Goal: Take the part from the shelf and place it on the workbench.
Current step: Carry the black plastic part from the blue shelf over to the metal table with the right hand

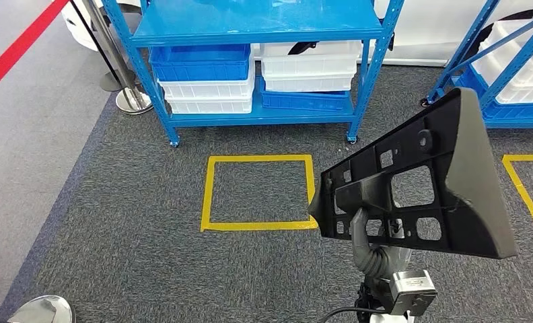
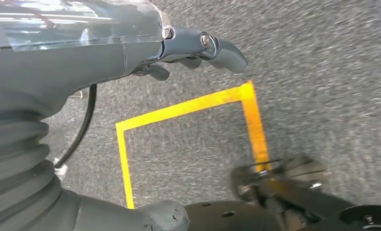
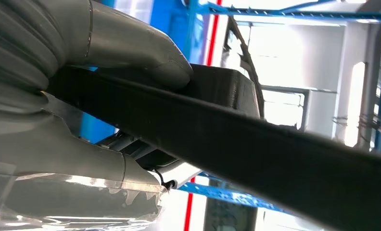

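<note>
Clearly, the right hand (image 1: 370, 237) gripped one black part (image 1: 412, 188) from below, thumb (image 3: 145, 57) clamped on its edge, holding it upright at four o'clock above the carpet. One blue shelf (image 1: 250, 27) stood at twelve o'clock. The left hand (image 2: 188, 53) hung over the floor, fingers seemingly loosely apart, holding nothing.

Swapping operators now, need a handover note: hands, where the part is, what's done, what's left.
Right hand: grips the black part from below, holding it up in front of the body; the right wrist view shows the thumb pressed on its edge.
Left hand: holds nothing, hanging over the carpet near a yellow tape square.
Done: part is off the blue shelf and in hand.
Left: carry it to the workbench and set it down.
</note>
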